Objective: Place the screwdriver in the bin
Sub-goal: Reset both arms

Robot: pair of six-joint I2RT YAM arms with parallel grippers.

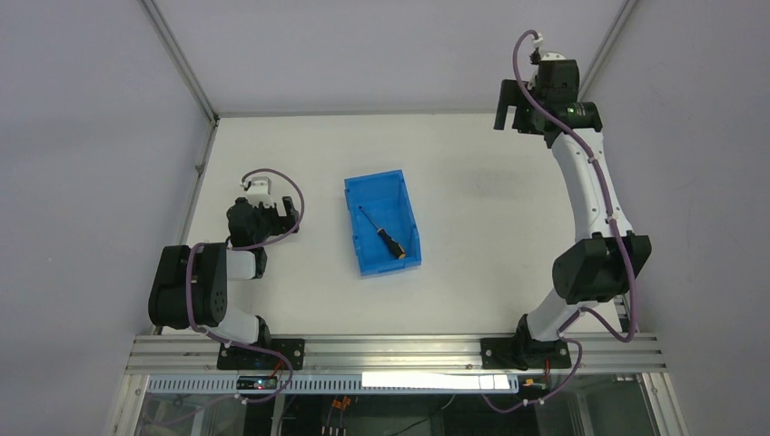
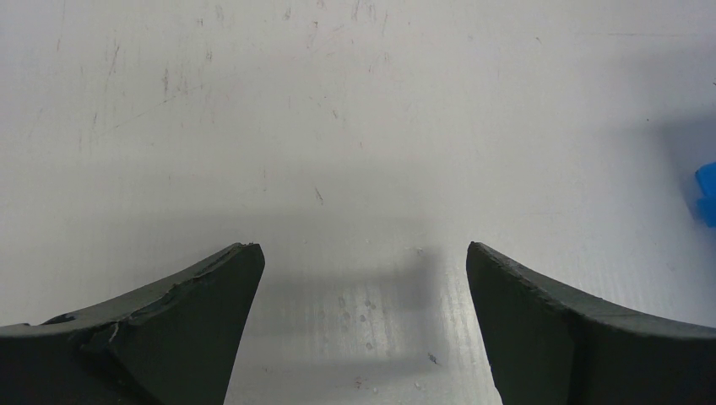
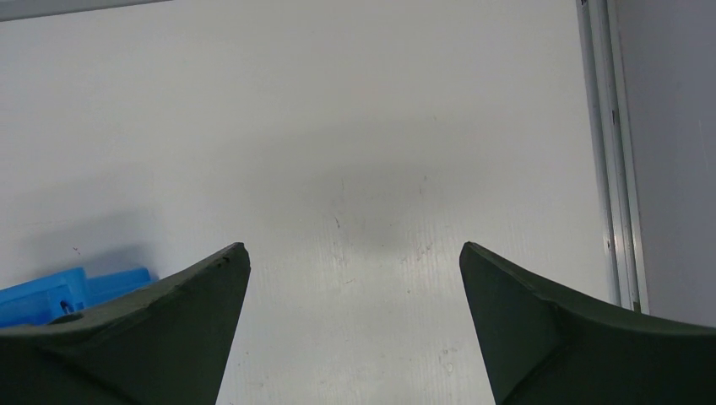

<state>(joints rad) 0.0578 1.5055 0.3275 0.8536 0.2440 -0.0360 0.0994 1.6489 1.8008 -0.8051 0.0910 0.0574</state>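
The bright blue bin (image 1: 363, 194) stands near the middle of the white table. The screwdriver (image 1: 385, 235) lies inside it, thin shaft toward the back, black handle with orange-yellow end toward the front right corner. My left gripper (image 1: 289, 211) rests low on the table left of the bin, open and empty (image 2: 363, 253); a sliver of the bin (image 2: 705, 192) shows at its right edge. My right gripper (image 1: 508, 107) is raised at the far right back, open and empty (image 3: 355, 251); part of the bin (image 3: 59, 291) shows at its lower left.
Grey enclosure walls with metal frame posts (image 1: 186, 68) surround the table on three sides. An aluminium rail (image 1: 390, 350) carries both arm bases at the near edge. A metal edge strip (image 3: 612, 169) runs along the table's side in the right wrist view.
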